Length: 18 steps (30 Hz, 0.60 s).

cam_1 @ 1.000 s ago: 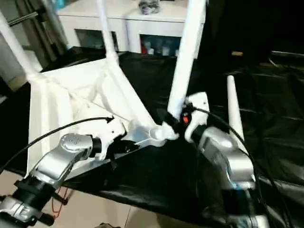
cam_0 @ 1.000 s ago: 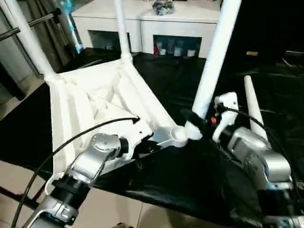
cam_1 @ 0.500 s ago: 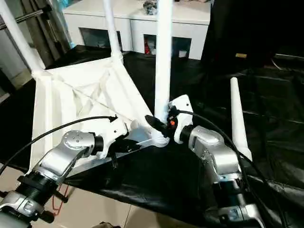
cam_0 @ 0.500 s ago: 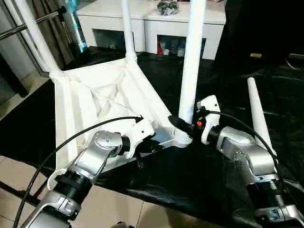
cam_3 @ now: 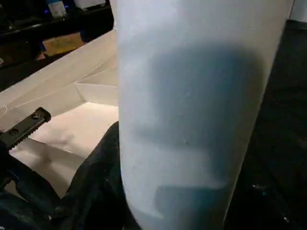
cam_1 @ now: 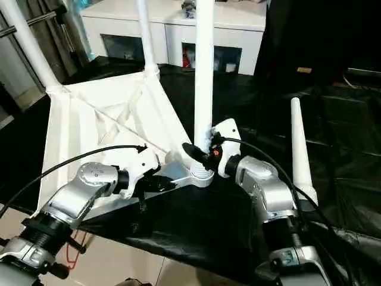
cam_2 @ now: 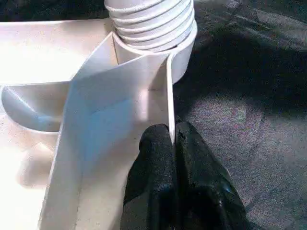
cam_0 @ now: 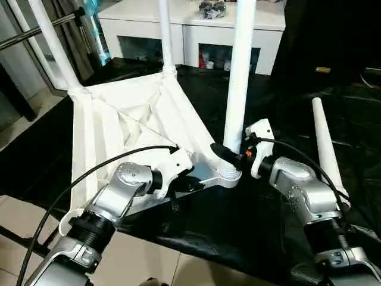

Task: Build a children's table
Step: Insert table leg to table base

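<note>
The tabletop (cam_0: 128,128) lies upside down on the black sheet (cam_0: 250,214). My left claw (cam_2: 172,143) pinches a thin rib near its corner. My right claw (cam_0: 229,156) grips the leg (cam_0: 238,83) standing in that corner. A spare leg (cam_0: 326,149) lies beside me.

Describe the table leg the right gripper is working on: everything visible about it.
The leg is a long, smooth white tube, plastic by its look, standing upright with its ribbed base in the near corner socket of the upside-down tabletop. Its top runs past the frame edge. The right gripper is shut on it just above the socket. The left gripper pinches a tabletop rib beside that corner.
</note>
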{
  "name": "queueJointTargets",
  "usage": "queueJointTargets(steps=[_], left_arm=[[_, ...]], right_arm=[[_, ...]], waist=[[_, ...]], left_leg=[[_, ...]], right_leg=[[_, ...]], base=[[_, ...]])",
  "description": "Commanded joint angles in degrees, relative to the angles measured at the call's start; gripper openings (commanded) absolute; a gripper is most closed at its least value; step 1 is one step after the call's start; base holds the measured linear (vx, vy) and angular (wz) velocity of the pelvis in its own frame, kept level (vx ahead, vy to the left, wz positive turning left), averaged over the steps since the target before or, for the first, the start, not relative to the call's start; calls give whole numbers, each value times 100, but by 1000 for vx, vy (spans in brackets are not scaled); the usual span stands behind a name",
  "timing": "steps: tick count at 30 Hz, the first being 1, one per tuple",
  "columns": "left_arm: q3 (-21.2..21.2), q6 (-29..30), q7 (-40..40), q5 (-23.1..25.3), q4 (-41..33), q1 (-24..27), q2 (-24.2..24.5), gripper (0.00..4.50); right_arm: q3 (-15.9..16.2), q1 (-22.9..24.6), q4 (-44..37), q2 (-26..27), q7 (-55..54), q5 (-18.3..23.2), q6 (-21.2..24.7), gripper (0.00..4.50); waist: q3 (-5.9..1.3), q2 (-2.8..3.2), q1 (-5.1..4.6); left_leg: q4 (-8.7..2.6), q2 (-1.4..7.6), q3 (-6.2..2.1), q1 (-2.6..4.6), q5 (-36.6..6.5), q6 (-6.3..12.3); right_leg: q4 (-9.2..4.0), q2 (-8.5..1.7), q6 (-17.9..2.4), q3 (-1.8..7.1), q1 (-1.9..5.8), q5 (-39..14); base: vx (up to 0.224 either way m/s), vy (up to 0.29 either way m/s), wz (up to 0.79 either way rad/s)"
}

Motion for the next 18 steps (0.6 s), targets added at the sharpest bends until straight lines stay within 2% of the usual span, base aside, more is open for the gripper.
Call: queueJointTargets(steps=[1,4,6,7,9,10,11,12,14,15,16,17,18], left_arm=[[32,30,-46,-66,64,-55,-79,0],[57,58,-1,-43,149,-118,-102,0],[63,54,16,-35,170,-131,-108,0],[84,35,44,-31,216,-154,-122,0],[109,12,65,-33,256,-178,-135,0],[123,-1,67,-38,284,-195,-139,0],[130,-8,71,-37,298,-205,-141,0],[135,-13,74,-34,309,-209,-143,0],[152,-38,114,-16,355,-239,-154,0],[161,-46,126,-13,377,-253,-160,0],[166,-56,137,-11,402,-267,-170,0],[171,-68,148,-3,435,-283,-183,0],[175,-97,164,14,483,-297,-198,0]], right_arm=[[-143,163,187,49,-82,67,-110,190],[-424,403,311,139,-223,159,-329,190],[-484,457,353,158,-250,175,-406,190],[-613,552,424,205,-308,234,-551,190],[-757,677,421,258,-321,345,-642,190],[-866,764,446,306,-293,449,-721,190],[-911,819,461,327,-281,484,-789,190],[-943,864,480,346,-269,504,-857,190],[-916,1079,491,347,-158,487,-1011,190],[-901,1166,480,348,-129,458,-1092,190],[-895,1272,431,351,-74,474,-1126,190],[-891,1323,402,348,-81,459,-1200,190],[-885,1370,387,338,-66,446,-1276,190]], waist=[[-331,-57,-33],[-330,-13,-22],[-335,-32,-29],[-326,11,-31],[-324,4,-31],[-324,25,-37],[-330,78,-31],[-325,55,-36],[-331,138,-35],[-320,100,-40],[-325,132,-28],[-315,119,-37],[-322,162,-33]], left_leg=[[-467,285,-169,135,-1985,-87],[-473,289,-178,164,-2159,-128],[-475,288,-179,159,-2171,-129],[-491,297,-176,179,-2263,-145],[-492,298,-177,201,-2379,-159],[-501,295,-182,181,-2391,-157],[-502,292,-194,180,-2412,-161],[-510,299,-191,185,-2463,-156],[-521,296,-208,169,-2485,-151],[-515,294,-189,192,-2564,-142],[-513,296,-195,212,-2593,-149],[-521,301,-196,217,-2654,-144],[-524,301,-207,214,-2653,-152]], right_leg=[[-532,-302,-1101,211,160,-2124],[-552,-313,-1099,218,144,-2183],[-553,-310,-1104,213,147,-2154],[-564,-292,-1119,209,127,-2118],[-565,-296,-1158,212,122,-2111],[-566,-302,-1156,211,139,-2115],[-561,-313,-1152,208,144,-2122],[-580,-309,-1137,204,138,-2158],[-573,-316,-1119,191,158,-2178],[-608,-307,-1106,193,129,-2238],[-606,-316,-1109,196,125,-2271],[-620,-311,-1100,200,122,-2348],[-612,-321,-1095,198,134,-2348]], base=[[0,0,0],[0,0,0],[0,0,0],[0,0,0],[0,0,0],[0,0,0],[0,0,0],[0,0,0],[0,0,0],[0,0,0],[0,0,0],[0,0,0],[0,0,0]])
